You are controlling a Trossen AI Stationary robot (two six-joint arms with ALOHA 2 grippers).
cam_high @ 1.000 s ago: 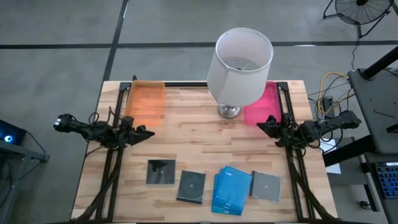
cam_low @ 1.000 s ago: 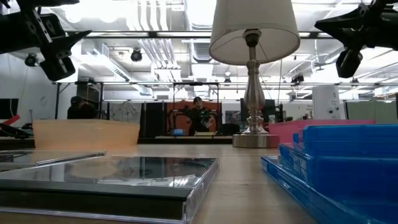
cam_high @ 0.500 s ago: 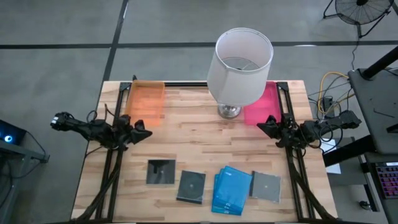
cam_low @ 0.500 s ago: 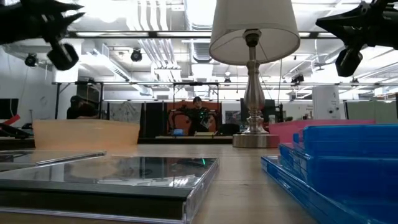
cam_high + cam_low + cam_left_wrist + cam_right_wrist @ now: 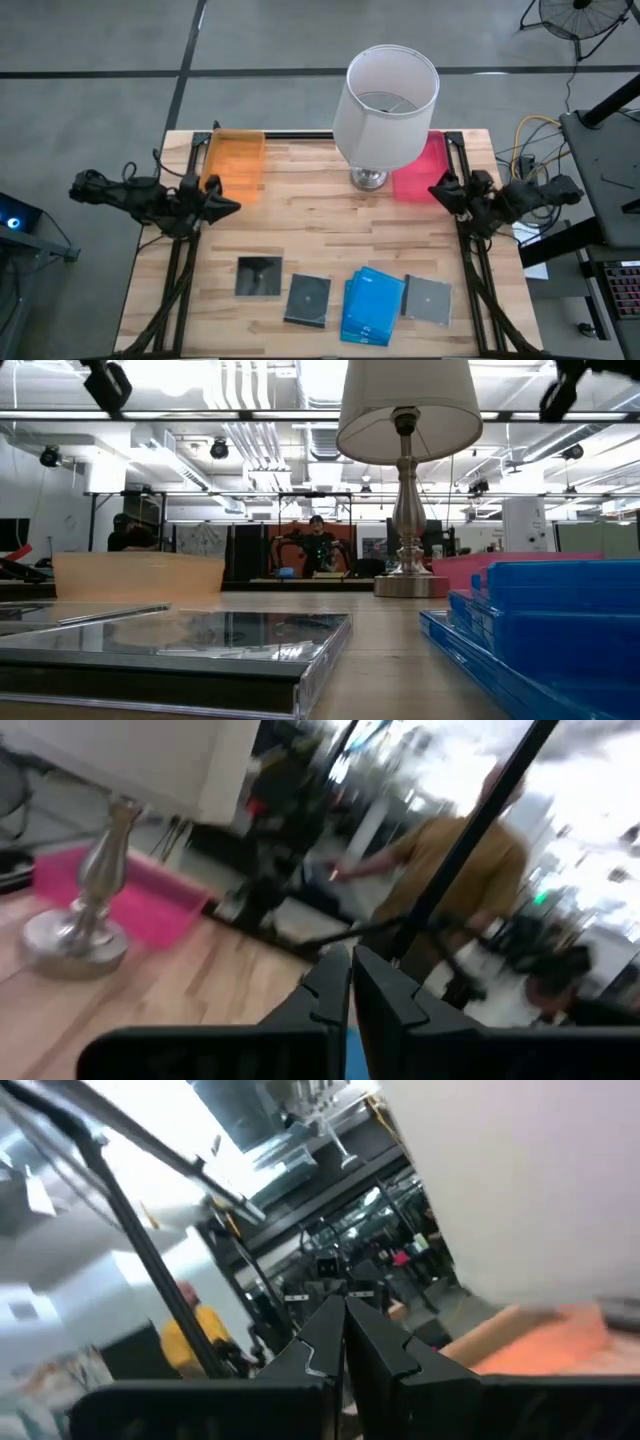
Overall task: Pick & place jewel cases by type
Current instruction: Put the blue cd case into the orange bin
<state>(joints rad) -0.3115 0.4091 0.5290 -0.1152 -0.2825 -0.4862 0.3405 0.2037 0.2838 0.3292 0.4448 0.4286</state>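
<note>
Jewel cases lie in a loose row along the near edge of the wooden table [image 5: 300, 240], none of them held: a dark square case [image 5: 259, 276] on the left, a second dark square case [image 5: 308, 299] just beside it, a stack of bright blue cases [image 5: 371, 306] next, and a grey square case [image 5: 428, 299] touching the blue stack on its right. In the low view the nearest dark case [image 5: 180, 645] fills the foreground and the blue stack [image 5: 545, 620] rises at the right. At the far side of the table a translucent orange tray [image 5: 233, 164] sits on the left and a pink tray [image 5: 420, 168] on the right, with a lamp [image 5: 385, 105] with a white shade between them, its metal base close to the pink tray. The left gripper [image 5: 228, 206] hangs over the left edge of the table beside the orange tray, its fingers pressed together on nothing. The right gripper [image 5: 436, 191] hangs over the right edge by the pink tray, fingers likewise together and empty. Both grippers are well apart from the cases. Beyond the table, a person in an ochre top [image 5: 455, 870] shows in the left wrist view.
</note>
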